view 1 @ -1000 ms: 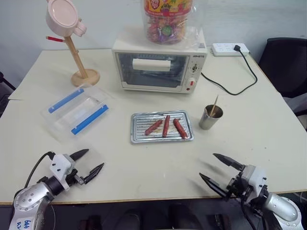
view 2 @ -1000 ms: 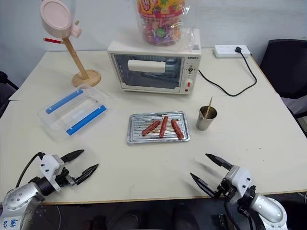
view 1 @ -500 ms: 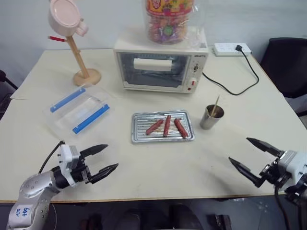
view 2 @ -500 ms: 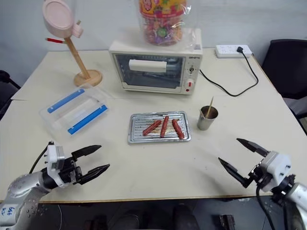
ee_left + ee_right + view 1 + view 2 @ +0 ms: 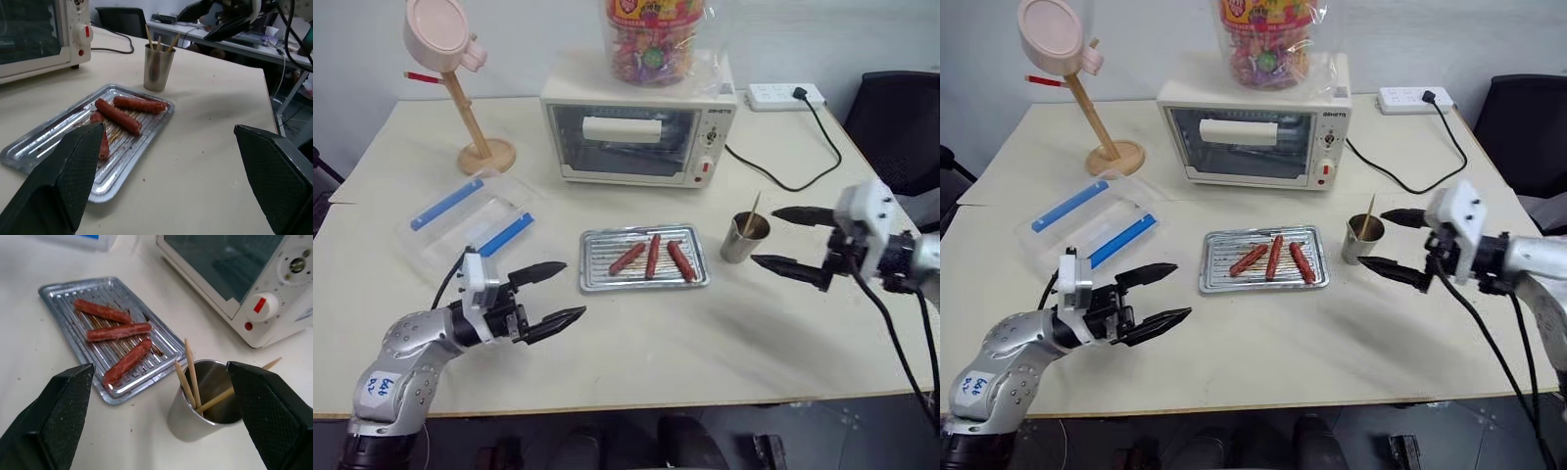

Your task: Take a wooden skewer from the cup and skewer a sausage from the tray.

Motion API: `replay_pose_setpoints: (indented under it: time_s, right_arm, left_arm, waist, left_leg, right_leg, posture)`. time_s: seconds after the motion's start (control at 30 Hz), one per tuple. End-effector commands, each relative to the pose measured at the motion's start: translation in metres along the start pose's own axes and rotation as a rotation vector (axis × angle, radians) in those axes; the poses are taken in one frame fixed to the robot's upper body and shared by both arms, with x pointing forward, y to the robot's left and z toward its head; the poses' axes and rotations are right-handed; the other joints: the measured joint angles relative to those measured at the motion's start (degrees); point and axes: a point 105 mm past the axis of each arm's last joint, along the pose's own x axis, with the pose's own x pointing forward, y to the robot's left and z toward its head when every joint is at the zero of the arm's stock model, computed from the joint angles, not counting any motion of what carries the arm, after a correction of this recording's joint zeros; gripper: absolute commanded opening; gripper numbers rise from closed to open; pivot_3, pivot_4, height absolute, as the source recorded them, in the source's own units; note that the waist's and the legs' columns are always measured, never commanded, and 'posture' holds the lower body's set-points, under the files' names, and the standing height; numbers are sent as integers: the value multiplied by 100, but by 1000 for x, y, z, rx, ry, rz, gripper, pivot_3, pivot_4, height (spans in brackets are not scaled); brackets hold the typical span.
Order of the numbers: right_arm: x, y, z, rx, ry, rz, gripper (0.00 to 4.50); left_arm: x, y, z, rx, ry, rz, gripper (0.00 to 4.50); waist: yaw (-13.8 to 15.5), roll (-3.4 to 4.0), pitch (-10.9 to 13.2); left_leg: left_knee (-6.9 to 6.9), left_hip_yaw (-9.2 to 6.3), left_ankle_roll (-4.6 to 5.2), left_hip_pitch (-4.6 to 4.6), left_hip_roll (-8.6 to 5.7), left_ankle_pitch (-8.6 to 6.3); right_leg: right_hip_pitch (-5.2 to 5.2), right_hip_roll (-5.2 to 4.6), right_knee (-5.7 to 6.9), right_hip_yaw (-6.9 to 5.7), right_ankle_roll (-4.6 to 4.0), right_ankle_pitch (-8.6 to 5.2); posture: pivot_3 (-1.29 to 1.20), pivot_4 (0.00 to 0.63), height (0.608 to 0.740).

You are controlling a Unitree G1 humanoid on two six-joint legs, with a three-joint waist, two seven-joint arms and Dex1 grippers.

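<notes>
The right pincer (image 5: pixel 790 238) hovered just beside the cup (image 5: pixel 743 238), on the side away from the tray (image 5: pixel 644 259), with its two black fingers spread wide and nothing between them. This placement suited the first step of the task: the fingers pointed toward the cup, where each wooden skewer (image 5: pixel 192 372) stood leaning against the rim with its upper end free to be pinched. The right wrist view showed three sticks in the cup, fanned apart, which should make isolating one easier.

The left pincer (image 5: pixel 554 292) was likewise wide and empty, held above the tabletop (image 5: pixel 636 333) near the tray's near left corner and pointing toward it. That position appeared to be one of readiness, possibly to steady the tray during piercing.

Each sausage (image 5: pixel 652 257) lay loose on the tray's ridged base, three in all, close together but separate. The tray sat in front of the toaster oven (image 5: pixel 636 127), with the cup just beside its right end.

No skewer had yet been gripped; the task stood at its approach stage.
</notes>
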Motion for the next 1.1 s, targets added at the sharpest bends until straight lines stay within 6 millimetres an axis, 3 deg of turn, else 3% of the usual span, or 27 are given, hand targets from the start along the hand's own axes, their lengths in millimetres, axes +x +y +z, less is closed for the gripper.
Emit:
replay_pose_setpoints:
  time_s: [0.03,0.4,0.6,0.83,1.0,1.1]
  right_arm:
    - [7,-9,-3,-46,58,-43,4306]
    - [13,-9,-2,-50,43,-52,1578]
    - [4,-16,-1,-63,52,-90,125]
    - [-15,-24,15,-72,7,-108,20]
    - [-46,-28,56,-63,-117,-76,20]
    - [-66,-28,88,-19,-250,-62,20]
  left_arm:
    - [5,-8,8,21,-26,-7,4491]
    - [7,-9,8,17,-33,22,4500]
    - [9,-7,6,17,-39,23,4500]
    - [15,-5,2,3,-56,-1,4500]
    - [23,1,4,-2,-89,-23,4500]
    - [27,-6,6,-85,-112,-100,4500]
  waist:
    - [3,0,0]
    - [34,-2,1]
    - [22,-2,1]
    - [30,-4,2]
    - [59,-3,4]
    - [71,-1,5]
  left_leg:
    - [-1,0,0,-3,0,0]
    - [12,0,0,-10,-3,0]
    - [10,1,0,-10,-2,0]
    - [11,0,0,-8,-3,0]
    - [11,1,0,-9,-3,0]
    - [11,1,0,-9,-4,0]
  right_leg:
    - [-4,0,0,0,0,0]
    - [-5,-1,6,-1,0,0]
    - [-6,0,5,-1,0,0]
    - [-4,-1,6,-2,0,0]
    - [-4,-1,5,-3,0,0]
    - [-5,-1,6,-2,1,1]
  posture:
    - [0,150,740]
    - [0,150,740]
    - [0,150,740]
    - [0,150,740]
    - [0,150,740]
    - [0,150,740]
